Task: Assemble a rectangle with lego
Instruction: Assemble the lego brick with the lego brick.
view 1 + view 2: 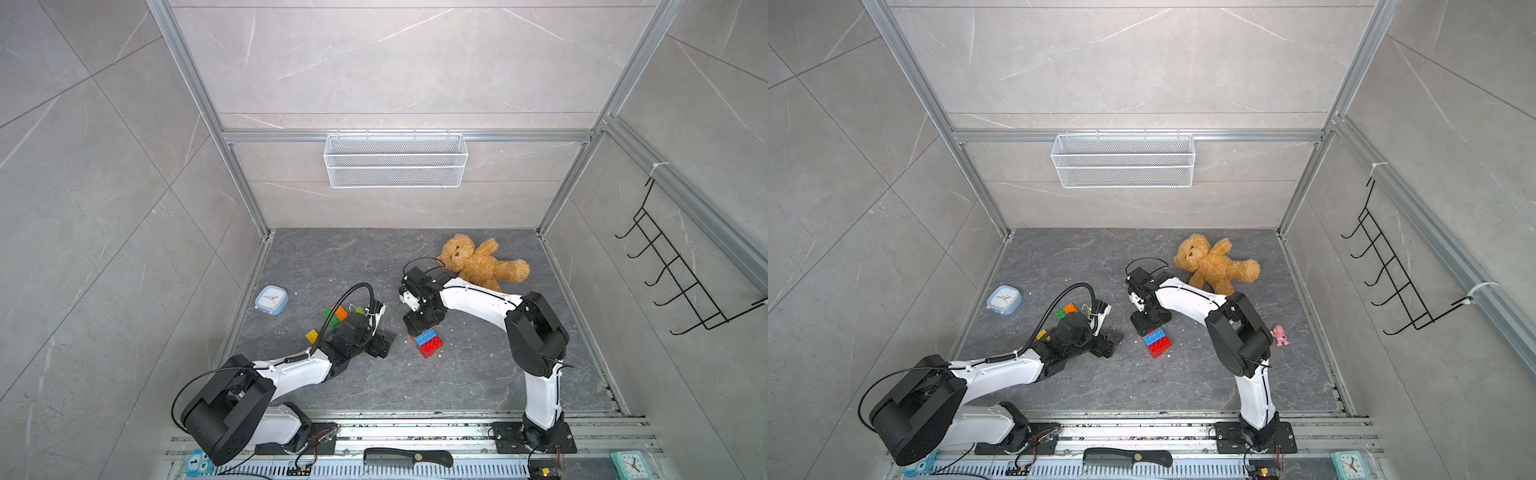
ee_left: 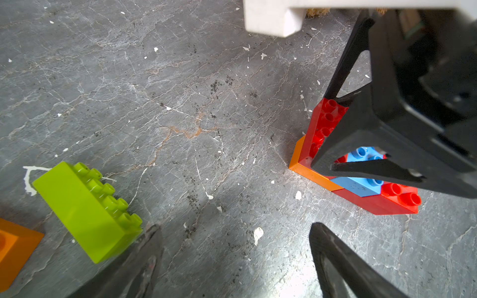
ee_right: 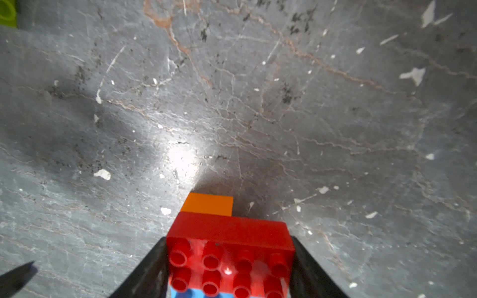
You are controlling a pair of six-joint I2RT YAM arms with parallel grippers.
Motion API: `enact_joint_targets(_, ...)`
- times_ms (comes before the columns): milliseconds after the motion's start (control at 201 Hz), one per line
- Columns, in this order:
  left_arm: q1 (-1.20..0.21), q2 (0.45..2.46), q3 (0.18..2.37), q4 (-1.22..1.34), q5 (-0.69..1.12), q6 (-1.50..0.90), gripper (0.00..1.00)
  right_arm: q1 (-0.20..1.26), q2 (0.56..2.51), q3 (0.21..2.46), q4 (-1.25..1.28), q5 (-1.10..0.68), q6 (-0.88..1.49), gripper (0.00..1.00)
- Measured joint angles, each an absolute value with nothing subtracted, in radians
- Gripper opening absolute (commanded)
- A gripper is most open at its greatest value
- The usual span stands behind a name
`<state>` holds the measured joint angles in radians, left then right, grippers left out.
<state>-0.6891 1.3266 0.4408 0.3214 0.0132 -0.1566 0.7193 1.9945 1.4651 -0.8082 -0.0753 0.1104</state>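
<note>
The lego assembly stands mid-floor: a blue brick (image 1: 426,336) and red bricks (image 1: 432,348) on an orange one (image 2: 307,170). My right gripper (image 1: 417,328) points down at its far end and is shut on the top red 2x4 brick (image 3: 229,229), one finger against each short end. My left gripper (image 1: 384,344) lies low to the left of the assembly, open, with only bare floor between its fingers (image 2: 152,247). A lime brick (image 2: 87,209) lies beside one of those fingers. Loose green (image 1: 329,312), orange (image 1: 341,312) and yellow (image 1: 312,336) bricks sit behind the left wrist.
A brown teddy bear (image 1: 478,262) lies at the back right, close behind the right arm. A blue clock (image 1: 271,298) stands at the left wall. A pink figurine (image 1: 1280,335) sits right of the right arm. A black comb (image 1: 407,457) lies on the front rail.
</note>
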Motion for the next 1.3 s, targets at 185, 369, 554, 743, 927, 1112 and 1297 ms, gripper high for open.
enact_joint_targets(185,-0.689,1.327,0.441,0.321,0.017,-0.154,0.91,0.719,1.991,1.454,-0.796,-0.075,0.112,0.09)
enact_joint_targets(369,-0.689,1.327,0.443,0.315,0.019,-0.152,0.91,0.72,2.006,1.452,-0.797,-0.068,0.112,0.0)
enact_joint_targets(554,-0.686,1.327,0.453,0.308,0.02,-0.149,0.91,0.722,2.018,1.464,-0.812,-0.057,0.112,0.0)
enact_joint_targets(743,-0.686,1.327,0.462,0.304,0.02,-0.146,0.91,0.734,2.032,1.476,-0.825,-0.032,0.115,0.0)
enact_joint_targets(927,-0.686,1.324,0.462,0.285,0.02,-0.145,0.91,0.749,2.055,1.505,-0.854,0.01,0.136,0.0)
enact_joint_targets(1112,-0.686,1.304,0.462,0.267,0.02,-0.144,0.91,0.765,2.076,1.547,-0.895,0.043,0.139,0.4)
enact_joint_targets(1297,-0.686,1.268,0.462,0.26,0.019,-0.141,0.91,0.766,2.082,1.587,-0.934,0.04,0.138,0.65)
